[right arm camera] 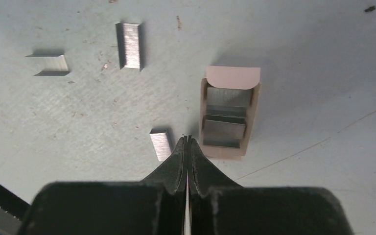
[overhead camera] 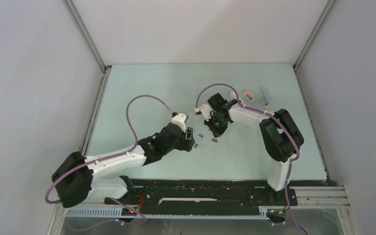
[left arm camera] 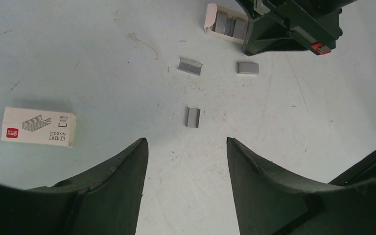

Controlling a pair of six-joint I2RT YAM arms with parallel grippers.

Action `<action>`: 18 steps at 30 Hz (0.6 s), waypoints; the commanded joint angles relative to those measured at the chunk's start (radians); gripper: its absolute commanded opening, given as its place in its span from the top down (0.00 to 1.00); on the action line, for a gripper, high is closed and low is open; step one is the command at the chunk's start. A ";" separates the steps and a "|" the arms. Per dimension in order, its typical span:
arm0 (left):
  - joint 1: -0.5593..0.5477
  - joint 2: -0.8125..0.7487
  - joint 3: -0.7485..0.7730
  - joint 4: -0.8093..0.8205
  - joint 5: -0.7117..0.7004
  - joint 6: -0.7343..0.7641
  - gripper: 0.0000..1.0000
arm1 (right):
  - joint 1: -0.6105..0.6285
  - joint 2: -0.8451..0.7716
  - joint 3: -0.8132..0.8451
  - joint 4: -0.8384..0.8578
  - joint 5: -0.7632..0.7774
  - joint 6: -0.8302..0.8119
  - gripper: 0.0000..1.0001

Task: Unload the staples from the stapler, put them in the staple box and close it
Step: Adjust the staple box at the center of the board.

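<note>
Three short grey metal staple strips [right arm camera: 129, 45] are lying around the middle of the pale green worktop [overhead camera: 142, 98]; right gripper [right arm camera: 187, 140] is pressing together, left gripper [left arm camera: 186, 142] is gaping apart.

Staples [overhead camera: 214, 140] on green table [overhead camera: 142, 88], left arm [overhead camera: 112, 159], right arm [overhead camera: 254, 117] alongside

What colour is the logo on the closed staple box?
Red, on the white staple box; best seen in the left wrist view.

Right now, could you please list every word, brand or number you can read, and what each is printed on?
"deli": red patch on the closed white box, left wrist view, upside down.
"No 0012": same box, upside down.
"订书钉": same box, beside the number.
Small framed print on that box: too small to read.
Open box: no print showing.
</note>
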State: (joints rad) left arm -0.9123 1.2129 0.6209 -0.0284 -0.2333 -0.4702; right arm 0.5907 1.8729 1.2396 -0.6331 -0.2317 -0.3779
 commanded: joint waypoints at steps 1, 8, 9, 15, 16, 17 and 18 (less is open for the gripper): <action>-0.004 -0.046 -0.030 0.066 -0.026 0.001 0.34 | -0.002 0.009 0.038 0.029 0.067 0.013 1.00; -0.004 -0.050 -0.043 0.098 -0.016 -0.004 0.33 | -0.039 0.003 0.038 0.018 0.052 0.006 1.00; -0.004 -0.052 -0.047 0.110 -0.011 -0.005 0.33 | -0.045 -0.007 0.038 0.001 0.014 -0.006 1.00; -0.004 -0.051 -0.083 0.213 0.030 -0.024 0.31 | -0.044 -0.077 0.102 -0.194 -0.271 -0.166 1.00; -0.004 -0.049 -0.087 0.226 0.032 -0.031 0.31 | -0.048 -0.097 0.106 -0.210 -0.294 -0.181 0.99; -0.004 -0.047 -0.092 0.240 0.032 -0.039 0.31 | -0.055 -0.117 0.106 -0.225 -0.317 -0.198 0.99; -0.004 -0.046 -0.095 0.254 0.034 -0.050 0.30 | -0.065 -0.138 0.107 -0.236 -0.343 -0.211 0.99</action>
State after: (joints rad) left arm -0.9123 1.1843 0.5495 0.1135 -0.2108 -0.4820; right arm 0.5426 1.8553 1.3048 -0.7620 -0.4034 -0.4877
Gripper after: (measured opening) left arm 0.692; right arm 0.006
